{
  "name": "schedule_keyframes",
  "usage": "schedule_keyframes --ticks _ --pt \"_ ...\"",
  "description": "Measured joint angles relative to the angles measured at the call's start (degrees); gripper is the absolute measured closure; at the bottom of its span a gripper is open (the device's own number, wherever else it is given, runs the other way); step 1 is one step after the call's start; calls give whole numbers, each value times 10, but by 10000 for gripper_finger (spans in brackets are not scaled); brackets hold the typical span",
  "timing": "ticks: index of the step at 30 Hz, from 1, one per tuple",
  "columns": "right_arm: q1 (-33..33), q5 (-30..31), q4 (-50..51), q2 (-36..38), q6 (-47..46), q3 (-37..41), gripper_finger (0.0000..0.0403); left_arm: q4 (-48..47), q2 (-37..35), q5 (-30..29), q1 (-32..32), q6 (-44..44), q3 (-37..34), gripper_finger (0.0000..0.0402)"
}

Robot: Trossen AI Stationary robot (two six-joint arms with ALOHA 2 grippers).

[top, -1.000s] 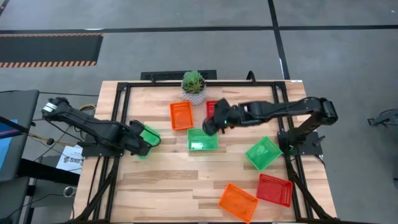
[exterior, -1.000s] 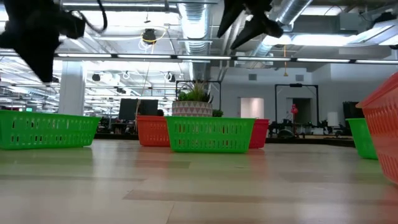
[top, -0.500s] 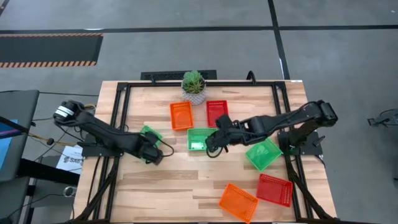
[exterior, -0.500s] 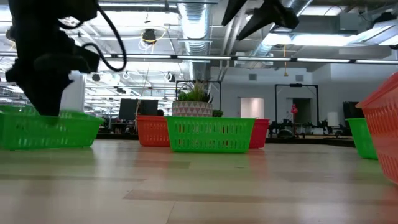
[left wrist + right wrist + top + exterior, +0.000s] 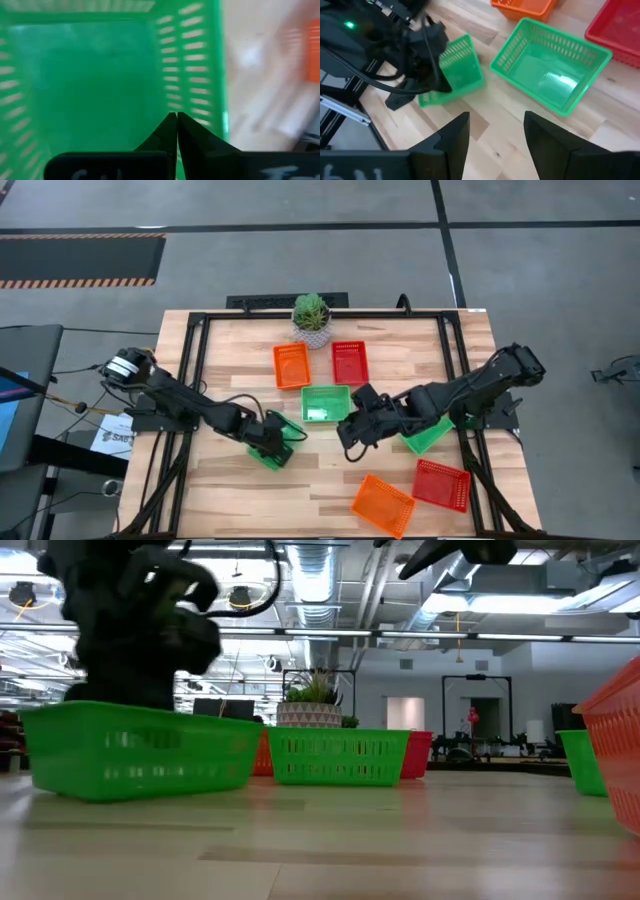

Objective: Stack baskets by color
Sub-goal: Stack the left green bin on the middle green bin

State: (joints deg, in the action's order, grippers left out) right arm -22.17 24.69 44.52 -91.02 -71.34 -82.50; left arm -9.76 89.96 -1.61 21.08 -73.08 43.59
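My left gripper point(image 5: 270, 440) is shut and reaches down into a green basket point(image 5: 281, 454) that stands on the table left of centre. In the low view that basket point(image 5: 140, 752) sits flat under the dark gripper point(image 5: 140, 640). A second green basket point(image 5: 325, 403) stands at the centre, and a third point(image 5: 427, 438) lies partly under my right arm. My right gripper point(image 5: 346, 436) hangs open and high near the centre green basket, holding nothing. At the far side an orange basket point(image 5: 291, 365) and a red basket point(image 5: 349, 362) stand side by side. My left gripper has its shut fingertips point(image 5: 172, 125) inside the green basket, close against the inner face of one slotted wall point(image 5: 192, 85), low down. The fingers slant down from the table's left. The basket's bottom rests on the table. Whether the tips touch the wall or the floor cannot be told.
A potted plant point(image 5: 312, 320) stands at the far edge. Another orange basket point(image 5: 383, 505) and another red basket point(image 5: 441, 484) lie near the front right corner. Bare wood shows along the near edge at left and centre.
My left gripper has sunk and tipped steeper, going toward the table's near edge and centre. The green basket has slid with it along the table, from the left side toward the near middle. My right gripper has swung toward the near edge, staying high.
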Motion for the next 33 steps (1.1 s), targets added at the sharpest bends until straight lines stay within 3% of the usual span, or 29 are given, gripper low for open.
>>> schedule_keyframes --ticks 9,21,28,33 --pt "-27 9 4 0 -12 0 203 297 107 89 -12 -5 12 401" --pt "-52 8 80 -2 -95 0 204 300 89 145 -14 10 80 401" --pt "-69 5 101 -50 -181 0 204 299 11 145 -21 27 92 401" --pt "-70 -9 74 -107 -188 0 204 251 -73 100 -25 46 92 401"
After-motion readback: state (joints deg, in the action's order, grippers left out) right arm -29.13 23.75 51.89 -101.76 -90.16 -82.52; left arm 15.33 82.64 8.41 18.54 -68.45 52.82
